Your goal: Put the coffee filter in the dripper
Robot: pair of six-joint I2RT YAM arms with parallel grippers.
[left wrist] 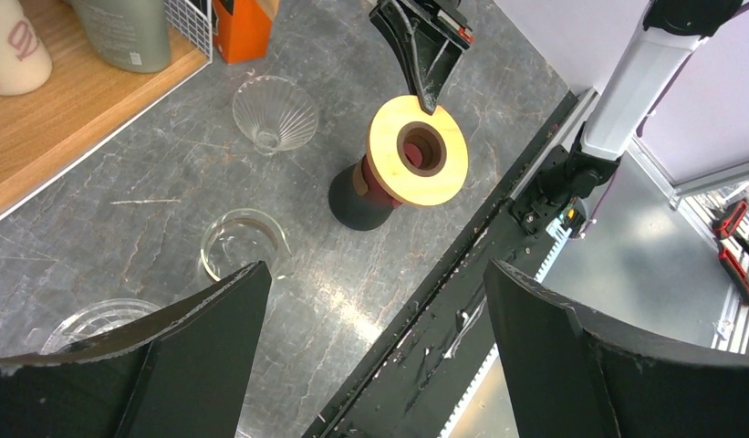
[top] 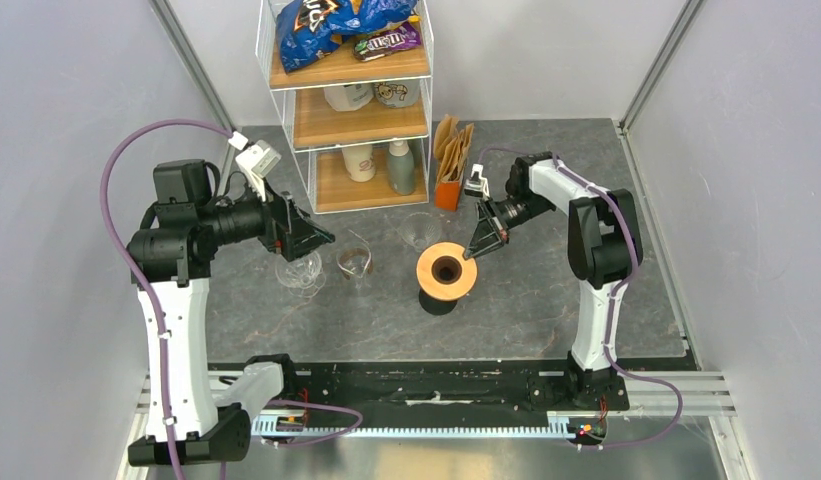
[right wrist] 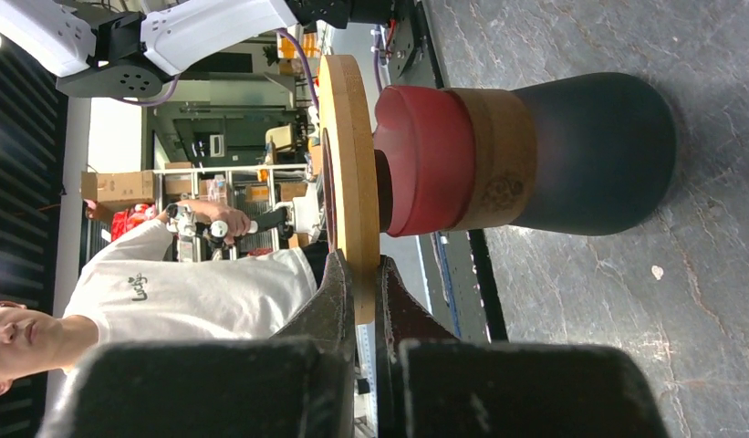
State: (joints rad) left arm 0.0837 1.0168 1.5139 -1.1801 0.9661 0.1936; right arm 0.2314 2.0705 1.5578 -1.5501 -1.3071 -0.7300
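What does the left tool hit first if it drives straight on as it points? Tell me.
Most likely the bare table just short of the wooden-topped stand, with the left tool open. The small glass lies off to one side. Depth is unclear; a flatter line would reach the stand.

Wooden disc is looking smooth and pale, its base matt black, tabletop showing scuffed grey stone, dripper gleaming like ribbed clear glass.

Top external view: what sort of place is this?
Probably a robot-lab mock coffee corner: a walled cell with a shelf rack holding snack bags, paper coffee filters, and a wooden pour-over stand.
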